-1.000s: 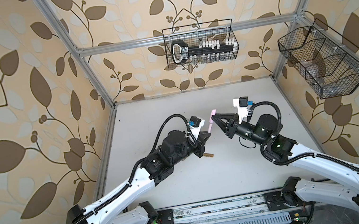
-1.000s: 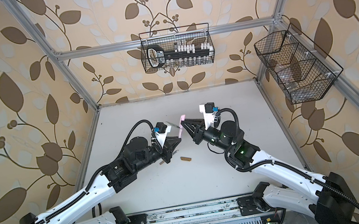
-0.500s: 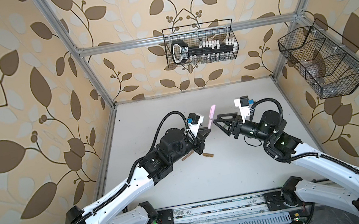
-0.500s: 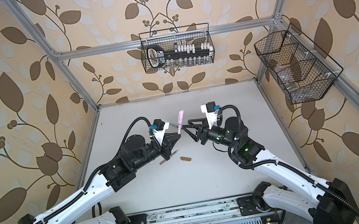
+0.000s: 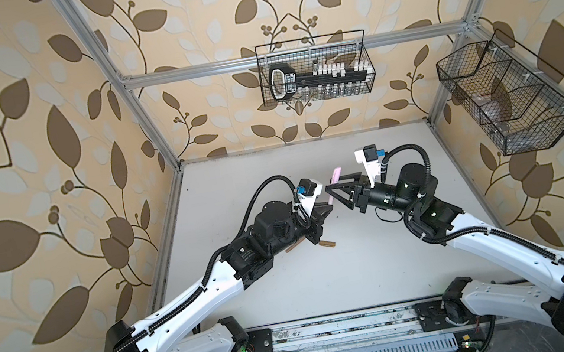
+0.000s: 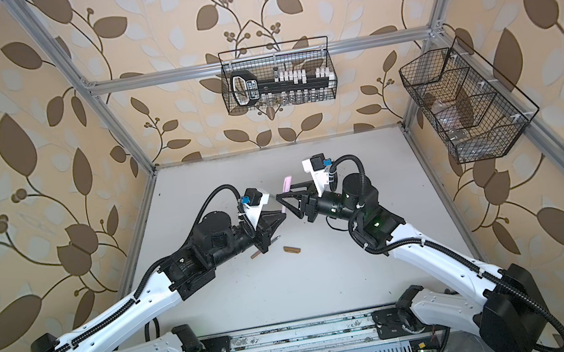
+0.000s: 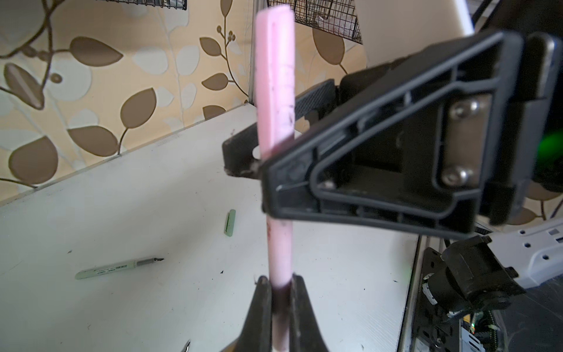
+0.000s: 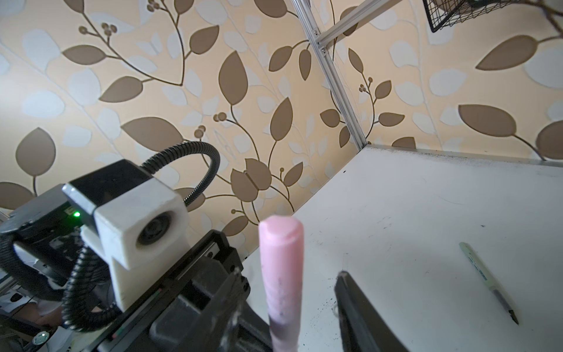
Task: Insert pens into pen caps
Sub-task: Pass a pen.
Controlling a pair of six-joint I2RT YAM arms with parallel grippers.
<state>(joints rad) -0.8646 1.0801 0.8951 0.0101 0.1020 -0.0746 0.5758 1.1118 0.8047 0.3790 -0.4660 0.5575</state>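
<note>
While the left gripper (image 7: 278, 285) pinches the pink pen (image 7: 280, 247) low down, its capped shaft stands roughly upright between the spread jaws of the right gripper (image 8: 289, 275).

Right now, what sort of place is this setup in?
Probably a robotics lab work cell: a pair of robot arms mounted on a rail at a white table, an aluminium frame lined with leaf-print panels, and wire baskets hung on the walls.
</note>
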